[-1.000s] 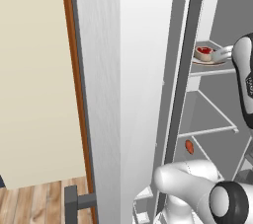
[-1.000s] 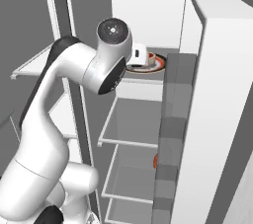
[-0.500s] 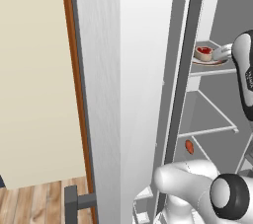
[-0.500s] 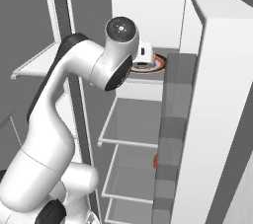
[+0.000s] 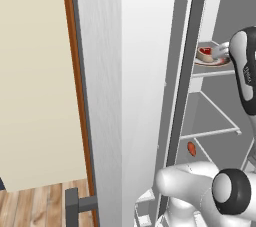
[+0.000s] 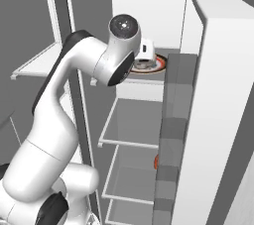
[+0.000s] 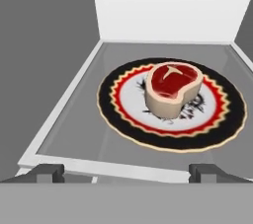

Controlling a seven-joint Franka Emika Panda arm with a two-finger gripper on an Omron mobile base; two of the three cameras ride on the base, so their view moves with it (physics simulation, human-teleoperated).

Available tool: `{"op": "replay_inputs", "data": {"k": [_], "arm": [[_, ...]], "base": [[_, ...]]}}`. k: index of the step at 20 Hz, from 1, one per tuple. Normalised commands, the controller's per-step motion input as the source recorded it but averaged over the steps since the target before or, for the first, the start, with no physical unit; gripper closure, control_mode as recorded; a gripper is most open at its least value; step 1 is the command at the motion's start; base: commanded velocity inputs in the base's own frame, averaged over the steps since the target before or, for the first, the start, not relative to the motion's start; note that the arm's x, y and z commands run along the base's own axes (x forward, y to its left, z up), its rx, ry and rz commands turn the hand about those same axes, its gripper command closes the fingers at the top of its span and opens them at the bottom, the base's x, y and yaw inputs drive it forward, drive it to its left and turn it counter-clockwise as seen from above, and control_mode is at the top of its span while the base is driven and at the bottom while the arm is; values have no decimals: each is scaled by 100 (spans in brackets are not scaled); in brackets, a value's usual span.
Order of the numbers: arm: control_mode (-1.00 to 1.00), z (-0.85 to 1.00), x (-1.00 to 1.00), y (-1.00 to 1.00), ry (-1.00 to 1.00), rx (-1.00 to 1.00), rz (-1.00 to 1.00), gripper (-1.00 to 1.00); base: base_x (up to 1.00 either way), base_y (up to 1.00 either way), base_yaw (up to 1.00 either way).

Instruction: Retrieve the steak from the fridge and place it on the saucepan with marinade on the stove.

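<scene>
The approach step is shown: the steak [image 7: 173,87] is seen at frame centre on a patterned plate [image 7: 118,114] on a fridge [image 6: 208,120] shelf, and the wide-open, empty pincer [image 7: 126,172] must next be advanced and closed around it.

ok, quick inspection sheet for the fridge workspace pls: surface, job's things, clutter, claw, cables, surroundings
Surface: grey fridge shelf with a white front edge, carrying one plate.
Job's things: steak, red top and pale rim, lies in the middle of a black-rimmed patterned plate; fridge stands open.
Clutter: small orange-red item on a lower shelf, too small to identify.
Claw: claw open, tips short of the shelf edge, aimed at the steak, holding nothing.
Cables: nothing seen.
Surroundings: cream wall, wood floor, dark door handle.
</scene>
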Motion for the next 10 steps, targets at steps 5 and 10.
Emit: {"op": "replay_inputs", "data": {"k": [5,10], "arm": [[-100,0,15,0,0,-1,0,-100],[-100,-1,12,-2,0,-2,0,-100]], "base": [[0,0,0],[0,0,0]]}}
